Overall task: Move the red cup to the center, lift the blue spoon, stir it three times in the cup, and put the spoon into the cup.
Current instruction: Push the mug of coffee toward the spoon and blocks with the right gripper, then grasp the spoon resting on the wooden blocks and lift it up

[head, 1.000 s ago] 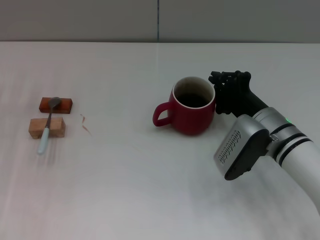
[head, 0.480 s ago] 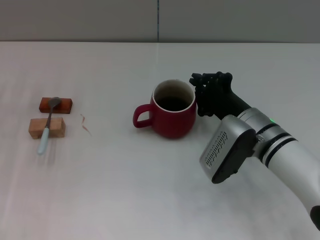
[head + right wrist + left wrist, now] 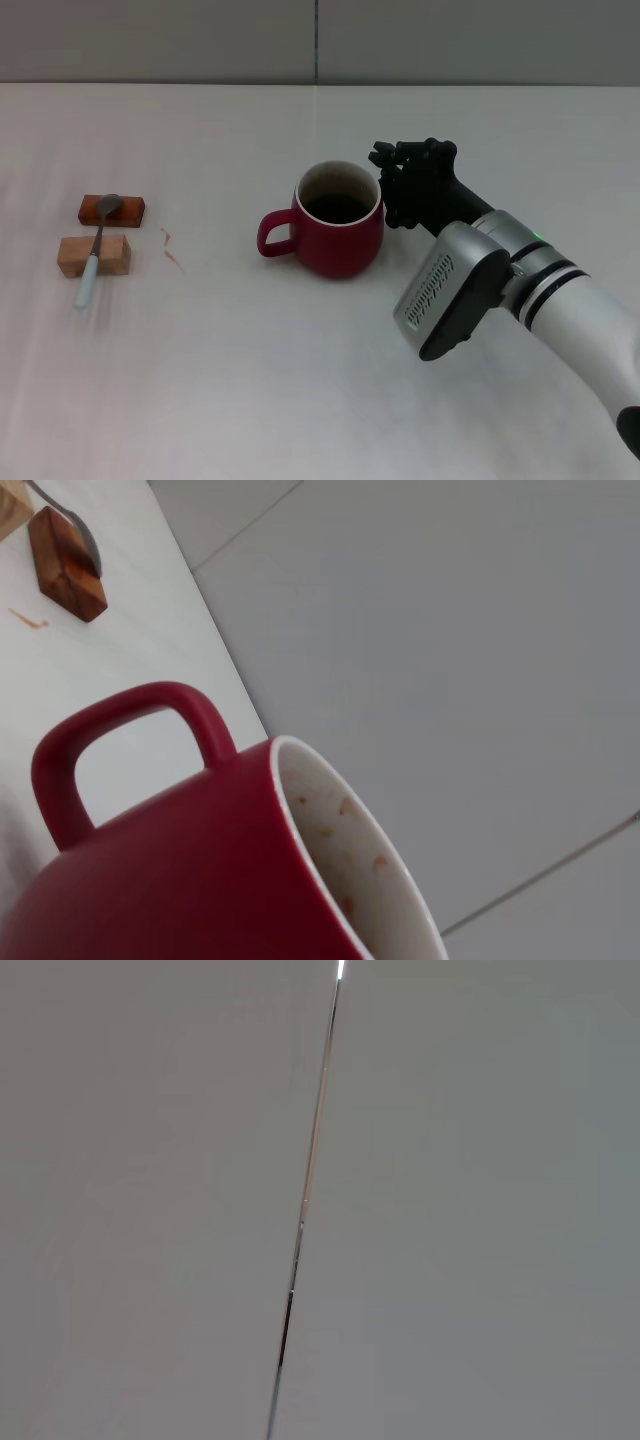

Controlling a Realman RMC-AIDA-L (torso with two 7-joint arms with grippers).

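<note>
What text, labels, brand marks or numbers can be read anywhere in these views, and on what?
None: no view shows readable writing.
Red cup: plain glaze, no logo or print; the right wrist view shows only brown specks inside the rim.
Right end effector and its arm: no lettering, only a small green light.
Blue spoon and the two wooden blocks: unmarked.
Table: one small reddish squiggle, not a character.
Left wrist view: bare wall panels.

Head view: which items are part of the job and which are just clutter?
Job items:
- red cup, right gripper against its right side
- blue spoon, resting across the blocks

Lying about:
- dark wooden block
- light wooden block
- small reddish scrap on the table
</note>
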